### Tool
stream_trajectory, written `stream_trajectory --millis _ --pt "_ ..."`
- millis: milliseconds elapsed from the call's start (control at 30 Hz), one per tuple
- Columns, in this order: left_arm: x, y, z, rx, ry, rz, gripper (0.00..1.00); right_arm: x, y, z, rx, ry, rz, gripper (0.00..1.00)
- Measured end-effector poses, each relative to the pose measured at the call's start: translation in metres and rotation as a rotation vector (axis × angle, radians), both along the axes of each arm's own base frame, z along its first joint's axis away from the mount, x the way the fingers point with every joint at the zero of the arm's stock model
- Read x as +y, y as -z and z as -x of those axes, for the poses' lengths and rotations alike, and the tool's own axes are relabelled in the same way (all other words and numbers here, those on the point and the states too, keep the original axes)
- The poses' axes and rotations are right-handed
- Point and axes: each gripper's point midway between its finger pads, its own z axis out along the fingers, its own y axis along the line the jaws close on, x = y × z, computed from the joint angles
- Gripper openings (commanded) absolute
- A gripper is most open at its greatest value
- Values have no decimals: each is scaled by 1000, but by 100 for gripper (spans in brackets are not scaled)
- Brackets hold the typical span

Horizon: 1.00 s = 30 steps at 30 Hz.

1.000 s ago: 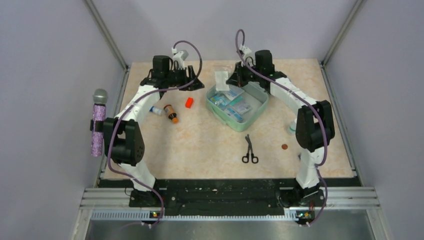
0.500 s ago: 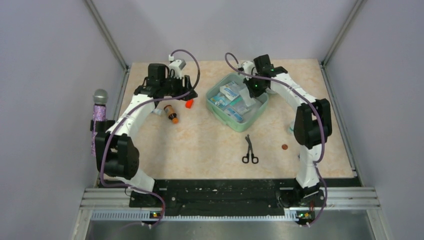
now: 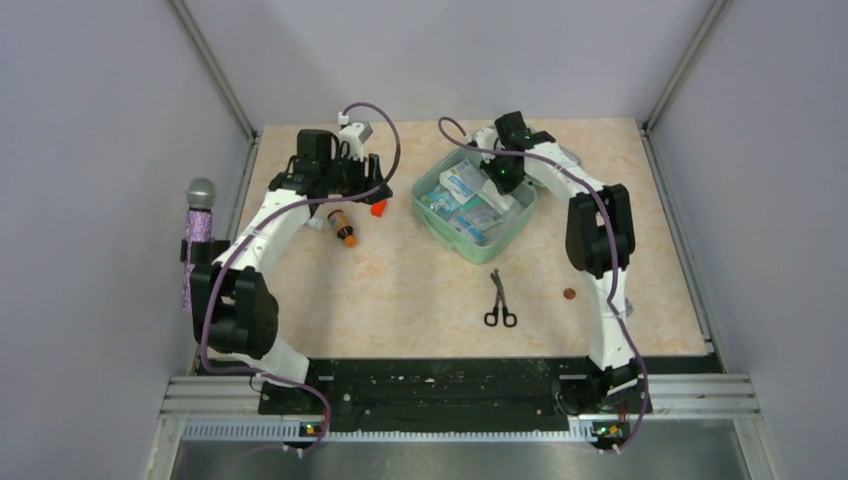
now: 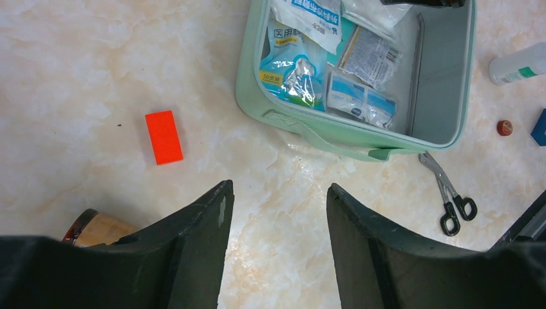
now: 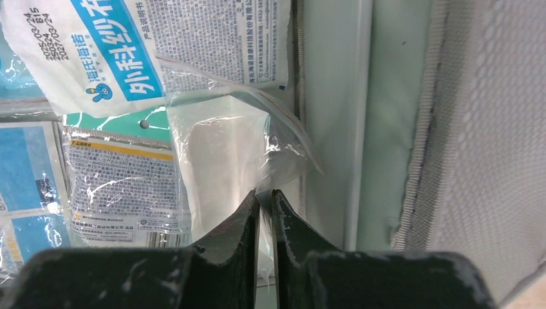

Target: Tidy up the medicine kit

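Observation:
The mint-green kit box [image 3: 445, 238] sits at the back middle of the table with several packets in it. My right gripper [image 3: 497, 178] is down inside it, shut on the edge of a clear zip bag [image 5: 219, 148] holding white gauze, next to the box's inner wall [image 5: 335, 96]; its fingertips [image 5: 264, 193] pinch the plastic. My left gripper [image 3: 345, 192] is open and empty [image 4: 278, 190] above bare table. An orange block [image 4: 163, 136] lies just ahead-left of it, and a brown bottle [image 4: 96, 228] is by its left finger. The kit [image 4: 309, 132] shows ahead-right.
Black scissors [image 3: 499, 300] lie in front of the kit, with a small red-brown cap [image 3: 569, 294] to their right. The left wrist view shows a white bottle [image 4: 518, 64] and a blue object [image 4: 539, 127] right of the kit. A purple microphone [image 3: 197, 245] stands at the left edge.
My right gripper brought the clear bag from above the kit down into it. My left gripper moved forward and down towards the orange block and brown bottle.

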Motion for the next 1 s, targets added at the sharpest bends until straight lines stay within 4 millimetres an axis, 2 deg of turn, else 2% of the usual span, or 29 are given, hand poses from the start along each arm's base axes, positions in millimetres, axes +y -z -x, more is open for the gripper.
stream_trajectory --millis 133,367,467,567,700,800,900,1000 --pt "4 4 0 10 -17 -18 61 -1 -6 -5 -20 14 6 34" --pt "16 20 10 87 -65 -80 57 -5 -14 1 -9 52 20 53" --pt "19 26 16 108 -56 -105 57 -9 -39 8 -38 76 6 55" --pt "19 27 18 112 -46 -106 58 -20 -80 27 -90 102 -26 55" --pt "15 26 17 112 -37 -102 58 -57 -137 65 -181 171 -79 56" --pt "10 25 10 107 -25 -98 58 -99 -156 94 -222 270 -104 56" --pt "2 19 4 90 -2 -88 58 -136 -148 121 -201 374 -114 60" --pt "-6 12 2 61 27 -84 58 -163 -124 146 -164 455 -114 66"
